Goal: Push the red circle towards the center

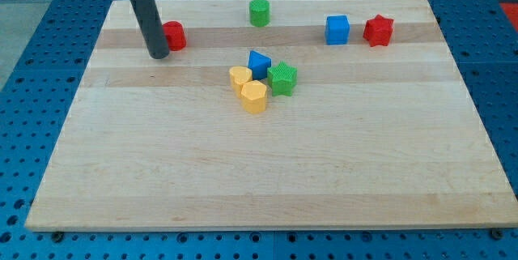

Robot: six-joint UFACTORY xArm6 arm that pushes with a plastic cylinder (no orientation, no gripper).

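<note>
At the board's top left, my tip touches the red circle's left side; I have no gripper in view.

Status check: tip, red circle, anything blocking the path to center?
My tip at the red circle's left edge. Circle near board's top left. Yellow blocks, blue block, green star cluster at center.

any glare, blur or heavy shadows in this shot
Camera view: even, soft light, no glare on the wooden board; blocks cast only faint shadows. Everything is sharp, including my tip just left of the red circle. The board's sides narrow toward the view's top from perspective.
</note>
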